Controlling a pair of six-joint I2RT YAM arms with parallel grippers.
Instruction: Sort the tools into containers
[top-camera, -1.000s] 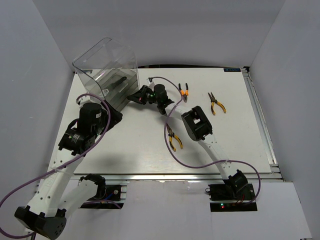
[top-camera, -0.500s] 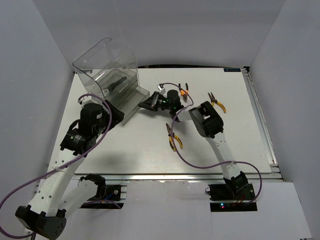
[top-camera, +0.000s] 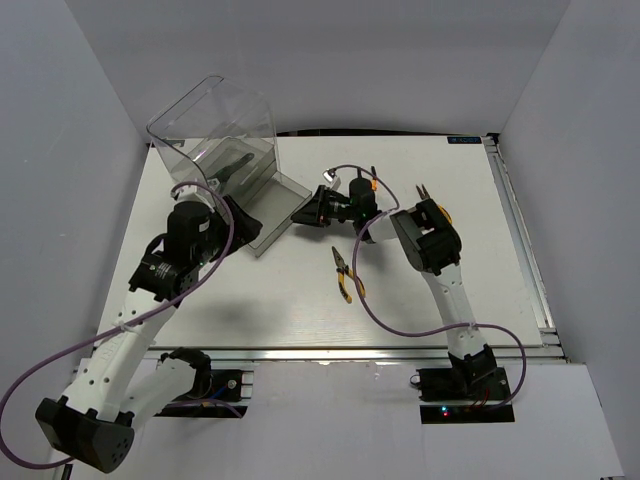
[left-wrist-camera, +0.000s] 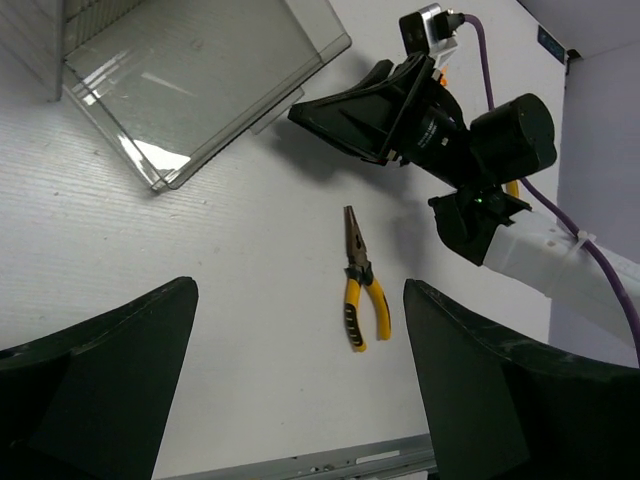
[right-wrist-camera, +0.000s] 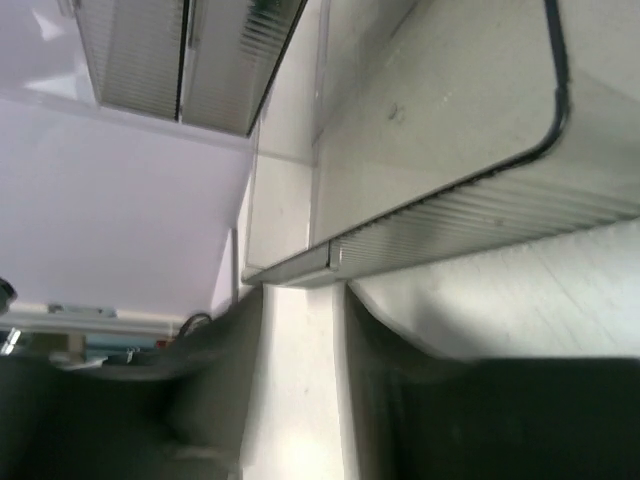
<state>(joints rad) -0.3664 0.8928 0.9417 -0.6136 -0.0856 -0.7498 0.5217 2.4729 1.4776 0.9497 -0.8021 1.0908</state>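
White bench (top-camera: 480, 260), near to far. Left claw (left-wrist-camera: 298, 290): wide open, empty. Pliers (top-camera: 344, 275): mid-bench, long axis near–far, nose pointing far. Right claw (right-wrist-camera: 300, 300): parted, gripping nothing, just off the lip of the pulled-out, empty drawer (top-camera: 262, 215). Cabinet (top-camera: 215, 120): far left, holding one dark tool (top-camera: 235, 160).

I saw a white table (top-camera: 500, 262) boxed in by plain pale grey walls (top-camera: 400, 60) left, far and right, evenly lit; a metal rail (top-camera: 340, 354) edged its near side.
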